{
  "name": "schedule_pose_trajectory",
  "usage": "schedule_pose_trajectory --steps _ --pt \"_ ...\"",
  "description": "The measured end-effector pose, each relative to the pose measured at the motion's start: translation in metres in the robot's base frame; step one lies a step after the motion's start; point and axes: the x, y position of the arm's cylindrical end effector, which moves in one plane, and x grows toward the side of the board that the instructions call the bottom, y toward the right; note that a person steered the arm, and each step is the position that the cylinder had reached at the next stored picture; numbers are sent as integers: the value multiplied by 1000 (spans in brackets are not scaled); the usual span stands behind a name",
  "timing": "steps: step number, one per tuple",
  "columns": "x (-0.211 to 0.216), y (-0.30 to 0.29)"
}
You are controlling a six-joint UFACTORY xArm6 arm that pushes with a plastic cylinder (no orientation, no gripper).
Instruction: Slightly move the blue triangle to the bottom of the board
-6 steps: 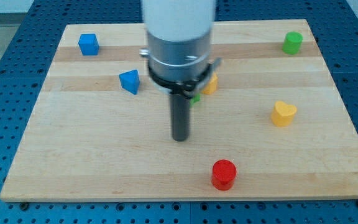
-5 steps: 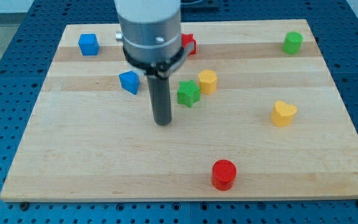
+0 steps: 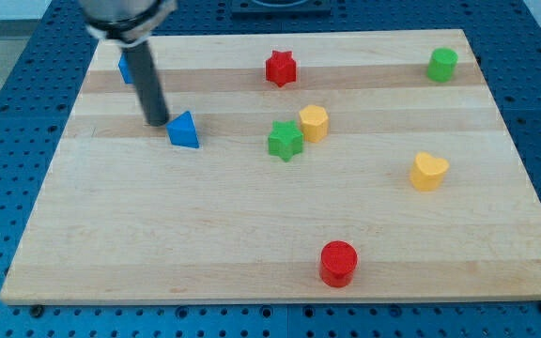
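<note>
The blue triangle [image 3: 184,130] lies on the wooden board [image 3: 252,235] in its upper left part. My tip [image 3: 157,121] stands just to the view's left of the triangle and slightly above it, very close to its edge or touching it. The rod rises from the tip toward the view's top left and hides most of a blue cube [image 3: 124,68] behind it.
A red star [image 3: 281,68] sits at the top middle. A green star [image 3: 285,141] and a yellow block [image 3: 314,123] sit together at the centre. A green block [image 3: 442,65] is top right, a yellow heart [image 3: 428,172] at the right, a red cylinder [image 3: 338,263] near the bottom.
My tip has swept from the board's centre up and to the left, ending beside the blue triangle. The triangle has shifted slightly left and down and turned.
</note>
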Motion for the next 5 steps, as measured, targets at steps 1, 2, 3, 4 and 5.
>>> schedule_pose_trajectory --steps 1,2,3,4,5 --pt "4 -22" --pt "-3 -19" --pt "-24 21" --pt "-27 53" --pt "-15 66"
